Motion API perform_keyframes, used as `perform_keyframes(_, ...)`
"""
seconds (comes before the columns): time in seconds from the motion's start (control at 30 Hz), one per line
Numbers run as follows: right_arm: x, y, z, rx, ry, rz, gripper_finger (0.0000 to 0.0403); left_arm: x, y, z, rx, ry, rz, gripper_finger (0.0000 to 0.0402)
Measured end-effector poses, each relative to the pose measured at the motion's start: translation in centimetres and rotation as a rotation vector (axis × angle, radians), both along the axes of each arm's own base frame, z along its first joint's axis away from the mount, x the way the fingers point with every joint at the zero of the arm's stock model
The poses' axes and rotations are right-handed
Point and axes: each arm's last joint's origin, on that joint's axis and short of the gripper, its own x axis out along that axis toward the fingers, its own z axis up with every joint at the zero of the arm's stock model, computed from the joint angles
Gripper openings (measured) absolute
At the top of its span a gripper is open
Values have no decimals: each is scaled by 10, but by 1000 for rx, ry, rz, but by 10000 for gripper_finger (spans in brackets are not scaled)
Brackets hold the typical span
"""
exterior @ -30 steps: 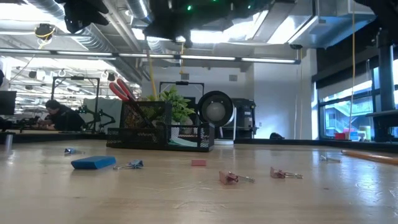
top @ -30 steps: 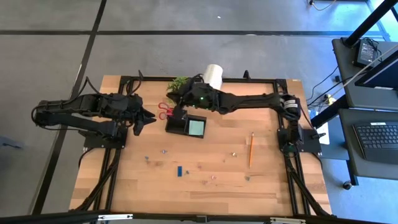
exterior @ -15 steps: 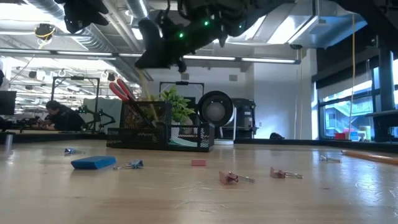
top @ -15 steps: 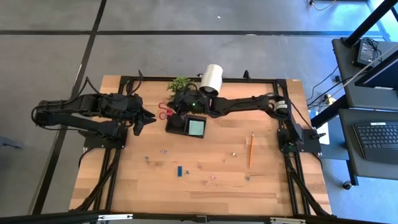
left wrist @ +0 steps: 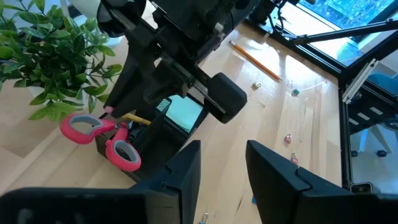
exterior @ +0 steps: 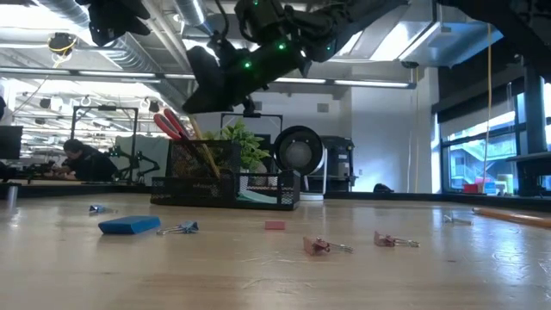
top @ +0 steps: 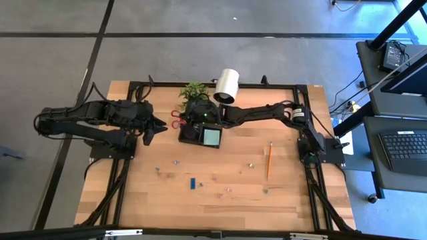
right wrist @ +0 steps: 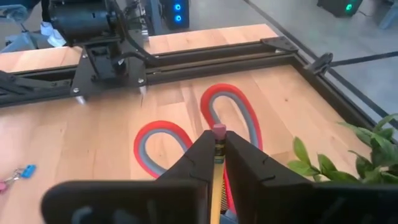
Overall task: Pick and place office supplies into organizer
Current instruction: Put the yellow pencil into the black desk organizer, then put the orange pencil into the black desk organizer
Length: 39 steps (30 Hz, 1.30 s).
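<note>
The right claw point(right wrist: 217, 155) is pinching a pencil point(right wrist: 218, 138) between its two fingers, so it is clamped on the pencil, with the pink rubber end poking up. It is hanging over the organizer point(top: 199, 135), above the end by the scissors point(top: 177, 119). I think it is holding the pencil upright so it can slide it down into the tall part of the organizer, beside the scissors. The scissors are standing in that tall part with their red handles sticking out, because they are too long to lie inside. The teal pad point(top: 211, 137) is lying flat in the low part of the organizer, which fits it well. The left claw point(left wrist: 222, 158) is waiting just beside the organizer, on the scissors side, with its fingers apart and nothing in them. It is pointing at the organizer, maybe so it is ready to help. Another pencil point(top: 269, 159) is lying on the desk point(top: 300, 193), well apart from the organizer. A small blue piece point(top: 192, 183) and some tiny clips point(exterior: 320, 245) are lying on the desk too, near the front, away from the organizer. Those things are not put away yet, so the job looks about half done. A plant point(top: 193, 90) and a white lamp point(top: 227, 85) are standing behind the organizer and are not part of the job.
</note>
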Motion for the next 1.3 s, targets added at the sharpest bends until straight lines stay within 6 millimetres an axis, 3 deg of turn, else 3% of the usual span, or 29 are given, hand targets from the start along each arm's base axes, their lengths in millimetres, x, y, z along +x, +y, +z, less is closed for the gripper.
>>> perform_keyframes(0.47, -4, 0, -2, 12, 63, -2, 133, 0, 0, 0, 0, 0, 0, 123)
perform_keyframes(0.73, -19, 2, 44, 125, 143, -56, 142, 0, 0, 0, 0, 0, 0, 123)
perform_keyframes(0.93, -49, 7, 83, 325, 416, -199, 142, 0, 0, 0, 0, 1, 0, 123)
perform_keyframes(1.07, -73, 21, 95, 335, 629, -276, 142, 0, 0, 0, 0, 1, 0, 123)
perform_keyframes(1.2, -97, 39, 115, 279, 659, -355, 142, 0, 0, 0, 0, 1, 0, 123)
perform_keyframes(1.3, -115, 48, 119, 253, 666, -418, 142, 0, 0, 0, -2, 4, -2, 123)
